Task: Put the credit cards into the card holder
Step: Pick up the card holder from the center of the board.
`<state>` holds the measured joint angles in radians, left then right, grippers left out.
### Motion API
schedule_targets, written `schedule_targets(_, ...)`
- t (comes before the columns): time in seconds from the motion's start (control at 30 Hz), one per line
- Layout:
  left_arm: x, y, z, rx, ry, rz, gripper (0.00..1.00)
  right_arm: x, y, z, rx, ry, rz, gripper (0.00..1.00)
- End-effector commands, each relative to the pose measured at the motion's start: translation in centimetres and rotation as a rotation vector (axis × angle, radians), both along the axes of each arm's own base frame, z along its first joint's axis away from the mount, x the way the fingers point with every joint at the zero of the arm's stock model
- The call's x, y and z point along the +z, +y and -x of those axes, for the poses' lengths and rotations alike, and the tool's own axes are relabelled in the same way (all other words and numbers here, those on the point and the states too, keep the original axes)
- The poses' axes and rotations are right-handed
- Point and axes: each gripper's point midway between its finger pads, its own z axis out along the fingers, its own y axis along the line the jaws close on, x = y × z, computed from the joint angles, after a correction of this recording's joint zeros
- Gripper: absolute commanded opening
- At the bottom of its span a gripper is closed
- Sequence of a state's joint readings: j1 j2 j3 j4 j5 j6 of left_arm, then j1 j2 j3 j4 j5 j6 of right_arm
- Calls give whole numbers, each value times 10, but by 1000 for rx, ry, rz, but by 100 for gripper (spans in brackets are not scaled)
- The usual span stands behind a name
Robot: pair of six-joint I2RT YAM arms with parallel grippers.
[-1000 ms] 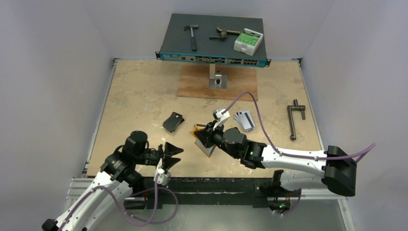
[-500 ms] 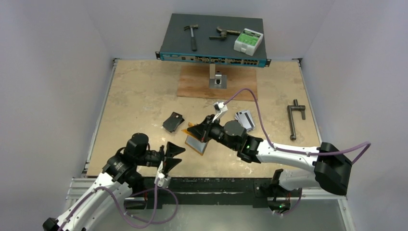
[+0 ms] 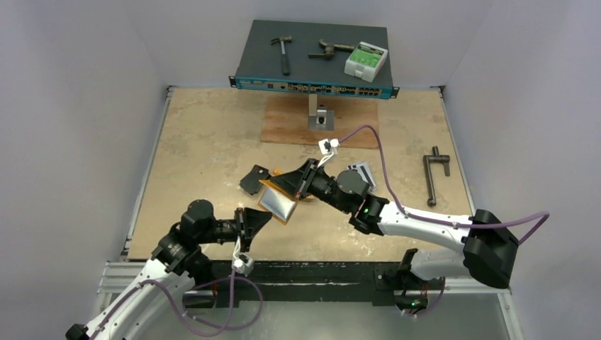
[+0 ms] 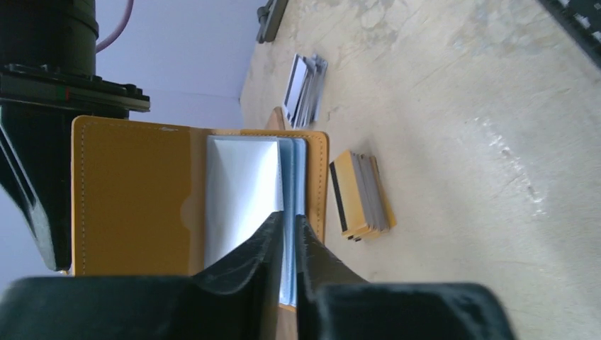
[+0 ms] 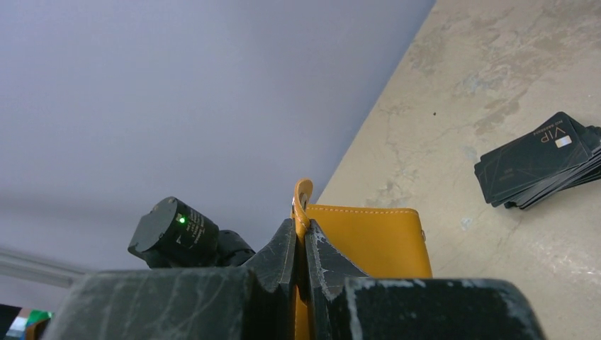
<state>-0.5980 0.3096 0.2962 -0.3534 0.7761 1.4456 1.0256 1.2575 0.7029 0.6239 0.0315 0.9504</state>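
My right gripper (image 3: 294,185) is shut on the cover edge of the orange card holder (image 3: 278,202), by its snap tab (image 5: 302,195), and holds it open above the table. My left gripper (image 3: 259,217) is shut on the greyish clear sleeves (image 4: 244,191) inside the card holder (image 4: 135,198), its fingertips (image 4: 273,225) pinching them. A yellow-orange stack of credit cards (image 4: 361,195) lies on the table beyond it. A silver-grey stack of credit cards (image 4: 305,85) lies farther off and shows partly behind the right arm (image 3: 363,172).
A black stack marked VIP (image 5: 538,159) lies left of the card holder (image 3: 254,178). A network switch (image 3: 312,67) at the back carries a hammer, a clamp and a green-white box. A wooden board (image 3: 283,126) has a metal post. A metal tool (image 3: 432,177) lies at right.
My right gripper carried the card holder up and to the left, opening toward the left arm. My left gripper moved up to it and closed on the sleeves.
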Motion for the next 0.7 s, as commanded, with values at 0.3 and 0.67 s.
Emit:
schedule_targets(0.3, 22, 3, 18, -92, -165, -24, 12, 43, 2, -5, 12, 24, -107, 0)
schedule_targets(0.67, 37, 6, -3, -3, -329, 17, 59, 74, 9, 3, 79, 37, -185, 0)
